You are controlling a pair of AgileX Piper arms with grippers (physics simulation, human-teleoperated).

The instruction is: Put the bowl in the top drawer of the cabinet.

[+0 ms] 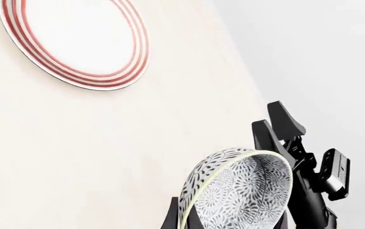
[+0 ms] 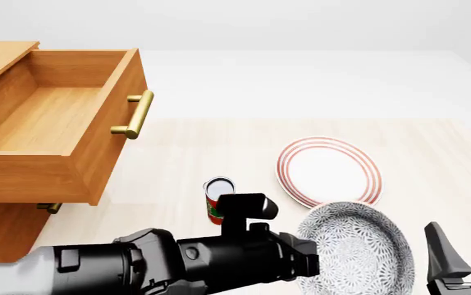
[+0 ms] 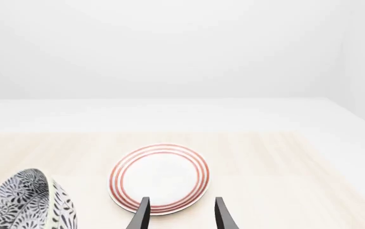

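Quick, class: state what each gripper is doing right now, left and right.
Left gripper: closed on the rim of the bowl, holding it tilted above the table.
Right gripper: open, holding nothing, near the red-ringed plate.

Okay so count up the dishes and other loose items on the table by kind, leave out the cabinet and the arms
Bowl: 1, the flower-patterned bowl, held tilted in the left gripper
Plate: 1, the red-ringed plate
Can: 1, the can, upright and partly hidden behind the left arm
Total: 3
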